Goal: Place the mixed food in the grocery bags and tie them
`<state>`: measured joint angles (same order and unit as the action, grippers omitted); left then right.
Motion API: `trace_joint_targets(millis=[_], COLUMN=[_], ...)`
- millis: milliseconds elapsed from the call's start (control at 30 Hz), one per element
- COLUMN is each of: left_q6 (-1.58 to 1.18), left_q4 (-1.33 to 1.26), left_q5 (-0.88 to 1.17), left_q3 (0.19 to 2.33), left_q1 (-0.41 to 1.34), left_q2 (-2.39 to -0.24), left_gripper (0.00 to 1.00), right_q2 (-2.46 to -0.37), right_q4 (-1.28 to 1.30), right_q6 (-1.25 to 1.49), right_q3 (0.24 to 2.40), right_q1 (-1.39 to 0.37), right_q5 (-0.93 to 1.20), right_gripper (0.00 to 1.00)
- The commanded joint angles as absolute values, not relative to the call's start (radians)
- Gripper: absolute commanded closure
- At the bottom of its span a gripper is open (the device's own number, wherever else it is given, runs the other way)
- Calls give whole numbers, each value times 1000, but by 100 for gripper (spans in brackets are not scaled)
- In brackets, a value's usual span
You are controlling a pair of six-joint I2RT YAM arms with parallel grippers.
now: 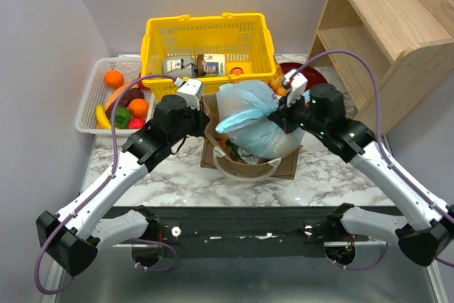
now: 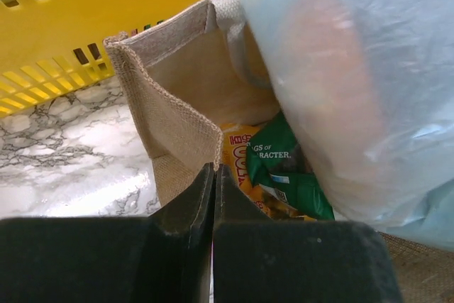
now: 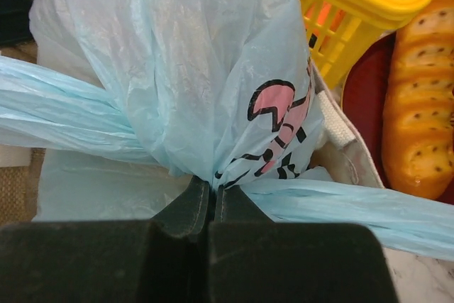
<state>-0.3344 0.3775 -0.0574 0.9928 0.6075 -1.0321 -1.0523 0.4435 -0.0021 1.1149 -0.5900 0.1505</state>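
Found left gripper (image 2: 214, 172) pinched shut on the rim of the tan bag (image 2: 177, 125), the cloth edge running straight down between the closed tips. Saw two packets inside that bag just past the fingers, one green packet (image 2: 291, 175) and one orange packet (image 2: 241, 157), lying against each other.

Found right gripper (image 3: 211, 191) clenched on the gathered neck of the light-blue bag (image 3: 177, 54), just under its single pink-and-white cartoon print (image 3: 277, 118). Noted two twisted bands of plastic running off, one to each side.

Counted two bags in all: the light-blue bag bulging and seated in the tan bag's mouth, mid-way along the marble table (image 2: 64, 154), between the two arms.

Spotted one yellow basket (image 1: 206, 40) just behind the bags, with two cartons (image 1: 181, 66) inside. Counted one white tray (image 1: 91, 97) to its left, holding two oranges (image 1: 113, 78) among other produce.

Made out one bread loaf (image 3: 422, 97) on one dark red plate (image 3: 362, 97) to the right, and one wooden shelf (image 1: 383, 26) beyond.
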Motion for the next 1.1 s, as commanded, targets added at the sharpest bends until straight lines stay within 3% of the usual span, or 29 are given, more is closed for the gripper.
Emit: trace_joint_targets(millis=[0,233,400,567,767,800,833,867,900,933,1000,1033,1067], left_q6=[-258,-215,-199,-183,-183,-183,-180,-181,-178,-172,-160,-156,-153], left_q4=[342,359,356,359,341,342,344,351,359,368,396,396,388], left_q5=[-51,-38,-32,-60,-38,-35,-31,-44,-55,-66,-109,-118,-121], left_q3=[1003,1025,1035,1037,1022,1025,1032,1040,1049,1067,1084,1089,1089], left_q1=[591,588,584,578,574,574,574,574,571,571,566,560,555], left_q2=[-1023,-997,-988,-980,-974,-974,-976,-977,-980,-986,-986,-980,-973], left_gripper=[94,94,94,94,93,88,79,64,33,19,1,1,1], right_q2=[-1207,-1530,-1683,-1612,-1536,-1531,-1526,-1511,-1502,-1490,-1448,-1433,-1418], right_q4=[515,537,607,649,690,690,689,687,680,678,670,667,663], right_q6=[-60,-34,-2,37,37,31,31,29,20,20,11,9,-21], right_q3=[1159,1262,1249,1169,1196,1233,1252,1275,1296,1336,1368,1385,1403], right_q1=[-710,-851,-851,-838,-828,-830,-828,-828,-830,-828,-828,-828,-828], right_q5=[109,267,112,-42,-10,26,49,95,116,129,161,170,178], right_gripper=[99,99,99,99,99,97,71,52,38,27,18,17,9])
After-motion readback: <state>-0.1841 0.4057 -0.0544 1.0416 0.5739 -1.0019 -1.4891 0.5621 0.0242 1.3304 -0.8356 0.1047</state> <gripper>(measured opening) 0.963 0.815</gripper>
